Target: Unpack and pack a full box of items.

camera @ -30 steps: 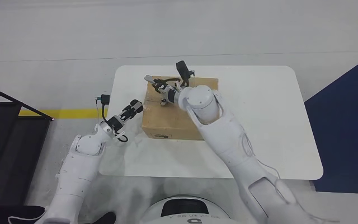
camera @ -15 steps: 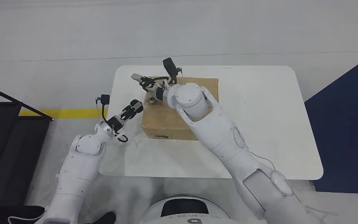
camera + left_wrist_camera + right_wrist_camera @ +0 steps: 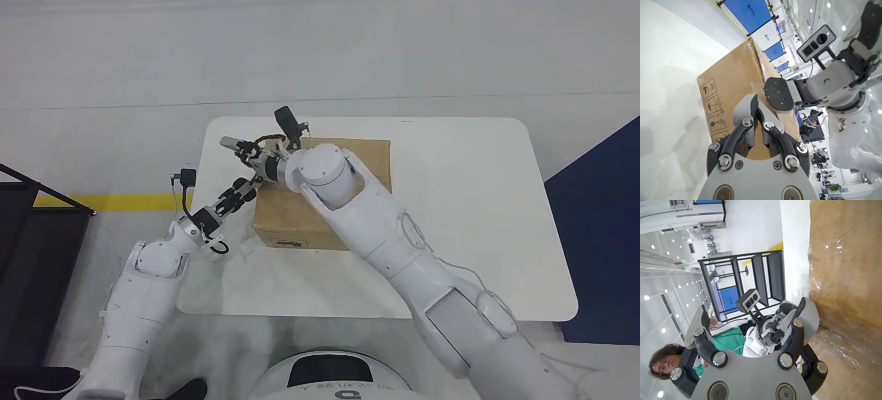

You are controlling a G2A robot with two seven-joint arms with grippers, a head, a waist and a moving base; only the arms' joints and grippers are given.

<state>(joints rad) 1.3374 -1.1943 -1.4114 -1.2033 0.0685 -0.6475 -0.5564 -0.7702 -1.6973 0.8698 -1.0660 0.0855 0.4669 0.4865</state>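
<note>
- The cardboard box (image 3: pixel 290 212) sits shut on the left half of the white table (image 3: pixel 470 220), with clear tape (image 3: pixel 831 332) along its seams. It lies just where it lay a second ago.
- Your right gripper (image 3: pixel 240 152) has swung left since then. It was over the box's far-left corner, and now it hangs past the box's left edge, above the far-left part of the table. Its jaws are spread wide and hold nothing.
- Your left gripper (image 3: pixel 247 185) has kept its place, just beside the box's left wall and close under the top edge. Its fingers are pressed together with nothing between them.
- The right gripper sits just far of the left one. In the left wrist view, one of its pads (image 3: pixel 779 98) hangs right over the left gripper's tips. You cannot tell whether they touch.
- The box's left wall stands near the table's left edge, and both grippers crowd that narrow strip.
- To the right of the box you have a wide stretch of bare table, and a narrower bare strip runs along its near side.
</note>
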